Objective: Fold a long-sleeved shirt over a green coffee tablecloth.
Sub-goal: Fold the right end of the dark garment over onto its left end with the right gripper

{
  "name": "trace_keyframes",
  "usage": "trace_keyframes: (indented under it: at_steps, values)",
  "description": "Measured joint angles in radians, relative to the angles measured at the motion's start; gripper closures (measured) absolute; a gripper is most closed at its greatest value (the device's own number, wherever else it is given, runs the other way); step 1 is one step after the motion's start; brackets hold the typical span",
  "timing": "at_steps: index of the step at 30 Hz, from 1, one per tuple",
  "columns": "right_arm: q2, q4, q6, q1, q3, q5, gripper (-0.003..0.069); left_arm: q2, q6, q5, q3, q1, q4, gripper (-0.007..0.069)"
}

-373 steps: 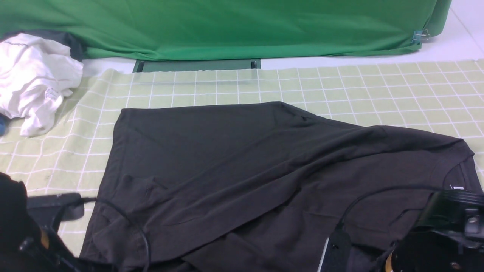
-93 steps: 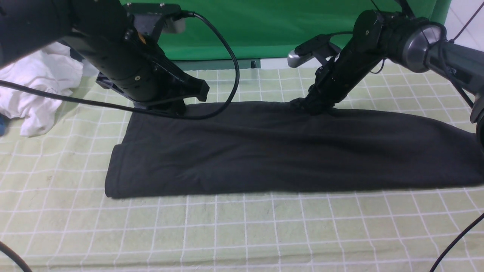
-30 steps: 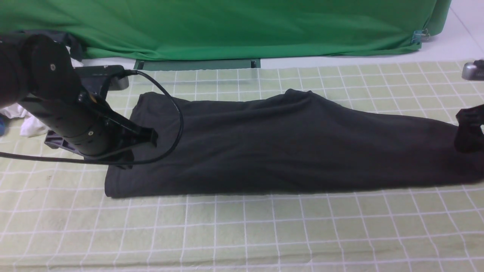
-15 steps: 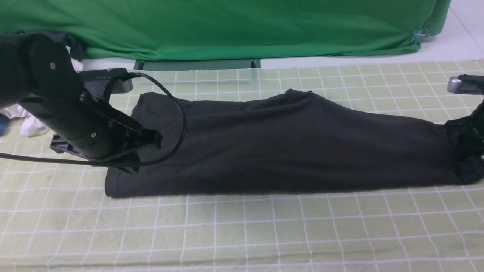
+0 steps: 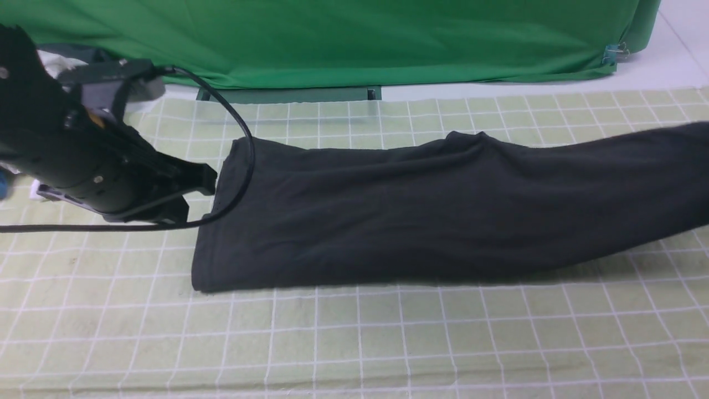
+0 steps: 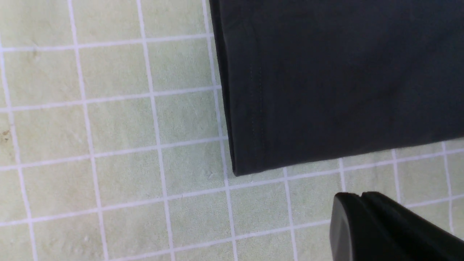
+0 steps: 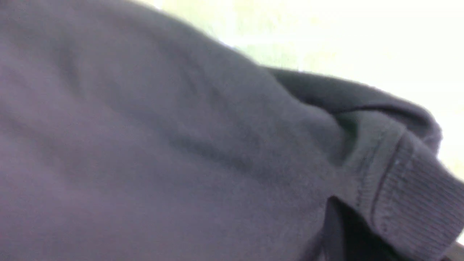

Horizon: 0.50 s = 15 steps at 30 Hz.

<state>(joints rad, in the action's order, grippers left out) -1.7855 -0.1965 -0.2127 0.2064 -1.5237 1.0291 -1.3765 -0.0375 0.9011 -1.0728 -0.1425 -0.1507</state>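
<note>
The black long-sleeved shirt (image 5: 421, 216) lies as a long folded band across the green coffee tablecloth (image 5: 354, 343). Its left end rests flat, while its right end rises off the cloth and runs out of the front view. My left gripper (image 5: 202, 183) hovers just left of the shirt's left edge. In the left wrist view it (image 6: 349, 197) is shut and empty, beside the shirt's hemmed corner (image 6: 253, 152). My right gripper (image 7: 337, 224) is out of the front view. Its wrist view is filled with dark fabric (image 7: 163, 145) and a ribbed collar edge (image 7: 413, 188), which it pinches.
A plain deep-green backdrop (image 5: 332, 39) hangs along the far side, with a clip (image 5: 612, 54) at its right end. A white garment (image 5: 52, 61) peeks out behind my left arm. The arm's black cable (image 5: 241, 133) loops over the shirt's left edge.
The shirt has slid to the right and its right end has lifted off the cloth. My left arm has drawn back to the left, off the shirt. The right gripper has left the front view.
</note>
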Motion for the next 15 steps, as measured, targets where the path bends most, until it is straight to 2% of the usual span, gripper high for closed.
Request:
trace_keyframes:
  at_steps: [6, 15]
  values:
    - [0.018, -0.039, 0.06, -0.134, -0.158, 0.118, 0.0611, 0.025, -0.003, 0.012, 0.0, 0.0, 0.0, 0.0613]
    - [-0.011, -0.12, 0.17, -0.462, -0.259, 0.063, 0.0611, 0.025, -0.004, 0.013, 0.0, 0.0, -0.006, 0.0613]
